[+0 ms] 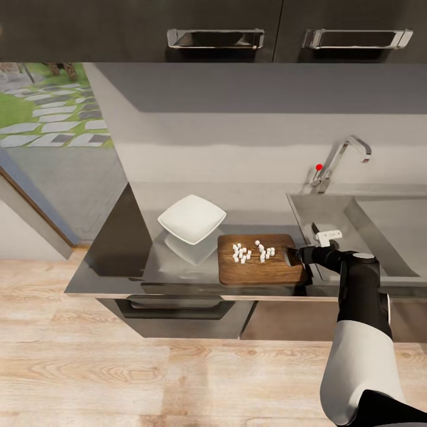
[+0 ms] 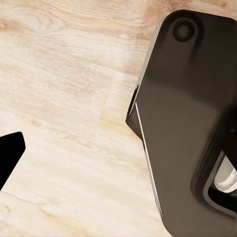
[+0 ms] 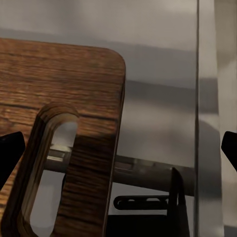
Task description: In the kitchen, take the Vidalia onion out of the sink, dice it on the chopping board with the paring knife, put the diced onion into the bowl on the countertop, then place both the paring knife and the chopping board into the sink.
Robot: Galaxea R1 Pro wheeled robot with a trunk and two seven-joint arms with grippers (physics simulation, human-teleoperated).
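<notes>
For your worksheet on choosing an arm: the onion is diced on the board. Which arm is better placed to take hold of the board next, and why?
The right. Its right gripper sits open at the chopping board edge, by the slot handle. The left wrist view faces the wooden floor, away from the countertop.

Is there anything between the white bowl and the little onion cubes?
Nothing but surface. In the head view, past the bowl comes a bare strip of countertop, then empty wood on the chopping board, then the diced onion.

No readable text, labels, brands or numbers anywhere (all surfaces plain).
</notes>
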